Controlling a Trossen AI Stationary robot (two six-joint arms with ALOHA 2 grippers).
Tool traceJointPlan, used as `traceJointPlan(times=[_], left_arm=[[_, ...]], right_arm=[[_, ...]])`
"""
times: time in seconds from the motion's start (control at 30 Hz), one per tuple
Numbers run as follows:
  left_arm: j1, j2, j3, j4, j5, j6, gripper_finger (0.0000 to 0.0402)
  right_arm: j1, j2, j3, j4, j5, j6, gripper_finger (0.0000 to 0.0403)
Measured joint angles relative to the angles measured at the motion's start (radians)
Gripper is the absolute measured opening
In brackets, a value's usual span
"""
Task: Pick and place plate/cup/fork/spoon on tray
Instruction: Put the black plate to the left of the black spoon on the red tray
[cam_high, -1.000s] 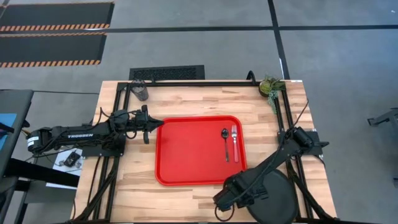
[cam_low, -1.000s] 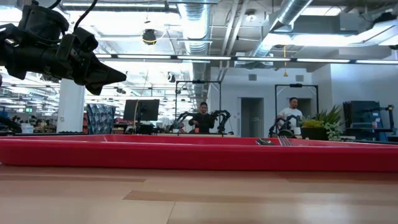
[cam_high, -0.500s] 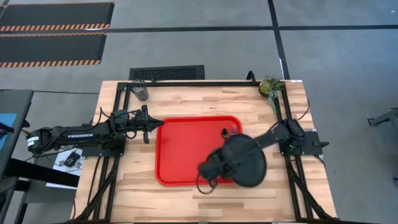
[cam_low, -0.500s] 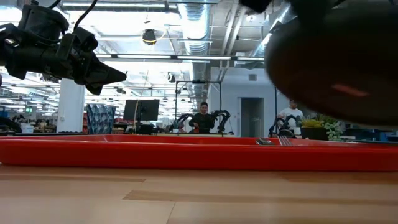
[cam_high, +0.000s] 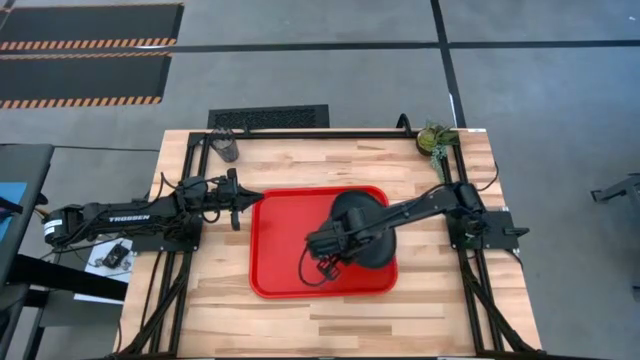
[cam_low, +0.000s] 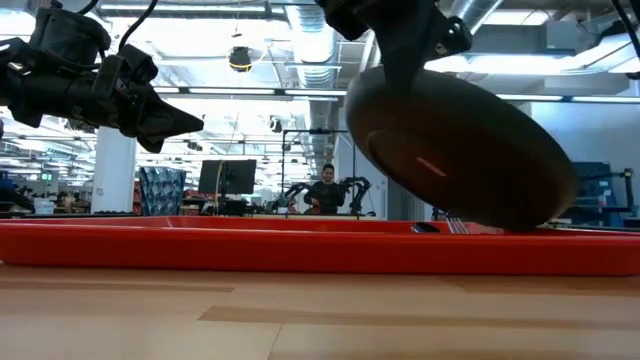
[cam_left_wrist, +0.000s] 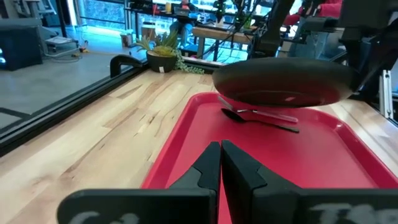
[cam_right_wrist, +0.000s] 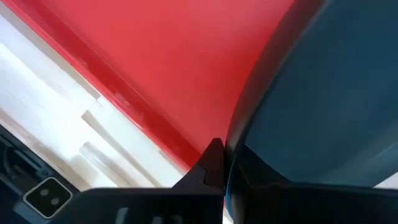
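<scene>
The red tray (cam_high: 285, 255) lies mid-table. My right gripper (cam_high: 328, 243) is shut on the black plate (cam_high: 365, 228), which hangs tilted over the tray's right half. The plate hides the spoon and fork from above. In the left wrist view the black spoon (cam_left_wrist: 249, 118) and the pale fork (cam_left_wrist: 278, 116) lie on the tray floor under the plate (cam_left_wrist: 283, 81). The dark cup (cam_high: 228, 147) stands on the table at the far left. My left gripper (cam_high: 243, 199) is shut and empty, held above the tray's left rim. My right gripper pinches the plate's rim (cam_right_wrist: 235, 146) between its two fingers, on the plate's left side as the high view shows it. The fingers come from above and point almost straight down. The plate hangs tilted (cam_low: 450, 150), its right edge lowest; I cannot tell whether that edge touches the tray.
A small green potted plant (cam_high: 437, 138) stands at the far right corner. Black frame rails run along the table's left and right sides (cam_high: 470, 270). Bare wood lies between the tray and the near edge. People stand in the room beyond the table (cam_low: 325, 190).
My right gripper has carried the plate from the table's near right corner, off the tray, up and toward the far and left edges. The plate now hangs tilted over the tray's right half, above the spoon and fork.
</scene>
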Motion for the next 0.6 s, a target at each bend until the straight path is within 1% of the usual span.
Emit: traceJointPlan(times=[0.17,0.3,0.4,0.5,0.6], left_arm=[[0.000,0.000,0.000,0.000,-0.001,0.001,0.0002],[0.000,0.000,0.000,0.000,-0.002,0.004,0.0002],[0.000,0.000,0.000,0.000,-0.002,0.004,0.0002],[0.000,0.000,0.000,0.001,-0.002,0.005,0.0002],[0.000,0.000,0.000,0.001,-0.002,0.017,0.0002]], right_arm=[[0.011,0.000,0.005,-0.009,0.011,-0.010,0.0012],[0.019,-0.001,0.050,-0.035,0.022,-0.024,0.0012],[0.030,0.000,0.106,-0.101,0.054,-0.040,0.0012],[0.041,-0.003,0.139,-0.101,0.095,-0.113,0.0012],[0.040,0.000,0.142,-0.073,0.112,-0.200,0.0012]])
